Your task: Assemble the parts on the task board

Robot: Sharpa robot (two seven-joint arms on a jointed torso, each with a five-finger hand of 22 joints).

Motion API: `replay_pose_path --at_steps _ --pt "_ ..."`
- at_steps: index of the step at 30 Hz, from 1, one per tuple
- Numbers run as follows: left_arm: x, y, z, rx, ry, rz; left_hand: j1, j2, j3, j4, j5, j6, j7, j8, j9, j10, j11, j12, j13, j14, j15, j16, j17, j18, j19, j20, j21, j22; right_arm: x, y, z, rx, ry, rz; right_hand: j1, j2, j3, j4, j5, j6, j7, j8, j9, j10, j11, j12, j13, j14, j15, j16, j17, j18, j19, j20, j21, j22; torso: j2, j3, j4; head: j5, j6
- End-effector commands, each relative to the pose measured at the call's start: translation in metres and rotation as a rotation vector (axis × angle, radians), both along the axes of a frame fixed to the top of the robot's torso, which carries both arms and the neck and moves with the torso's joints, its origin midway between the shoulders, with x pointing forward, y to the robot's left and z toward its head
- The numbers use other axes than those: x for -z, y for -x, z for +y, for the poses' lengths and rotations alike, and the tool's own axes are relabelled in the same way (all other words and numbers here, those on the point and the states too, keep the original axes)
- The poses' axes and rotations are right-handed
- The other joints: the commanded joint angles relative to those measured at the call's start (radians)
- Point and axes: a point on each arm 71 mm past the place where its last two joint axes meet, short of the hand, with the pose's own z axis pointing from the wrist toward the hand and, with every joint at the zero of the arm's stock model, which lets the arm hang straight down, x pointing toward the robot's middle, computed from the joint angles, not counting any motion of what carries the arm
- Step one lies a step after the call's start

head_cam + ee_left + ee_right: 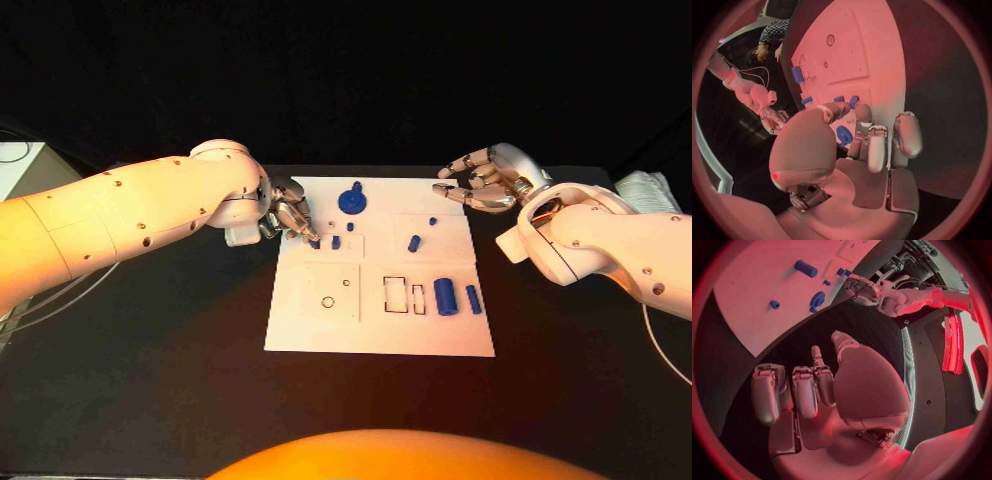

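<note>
1. Two hands worked at the white task board in the middle of the black table.
2. The left hand sat at the board's upper left corner, fingertips down by a small blue part; whether it gripped the part could not be told.
3. The right hand hovered off the board's upper right corner, fingers loosely curled, holding nothing.
4. Blue parts lay scattered on the board: a round piece near the top, two cylinders lower right.
</note>
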Motion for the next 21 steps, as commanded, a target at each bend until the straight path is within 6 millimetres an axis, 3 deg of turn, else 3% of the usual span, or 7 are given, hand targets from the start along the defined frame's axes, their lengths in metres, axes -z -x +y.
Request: replay_pose_path --at_steps 1,21 --pt "0.0012 0.0005 -0.0016 0.013 -0.02 0.01 0.008 0.007 0.185 -0.185 0.003 0.009 0.0 0.001 0.001 0.004 -0.003 0.003 0.0 0.105 -0.006 0.005 0.26 -0.01 0.007 -0.002 0.006 0.001 -0.0001 0.0005 0.0017 -0.019 0.004 -0.004 -0.008 -0.002 0.006 0.003 0.003 0.005 -0.005 0.006 -0.001 0.026 -0.005 0.001 0.188 0.08 -0.004 -0.002 0.16 0.02 0.057 -0.005 -0.003 0.195 0.0 -0.0001 -0.0005 0.0 0.001" --pt "0.0077 0.0026 -0.0108 0.04 -0.046 0.046 0.005 0.008 0.186 -0.185 0.004 0.01 0.0 0.0 0.0 0.004 -0.003 0.002 0.0 0.104 -0.006 0.004 0.259 -0.01 0.006 -0.003 0.006 0.0 -0.0001 0.0005 0.002 -0.02 0.004 -0.003 -0.008 -0.002 0.006 0.003 0.003 0.005 -0.005 0.006 -0.001 0.026 -0.005 0.001 0.188 0.08 -0.004 -0.002 0.16 0.02 0.057 -0.005 -0.003 0.195 0.0 0.0004 0.0 -0.005 -0.007"
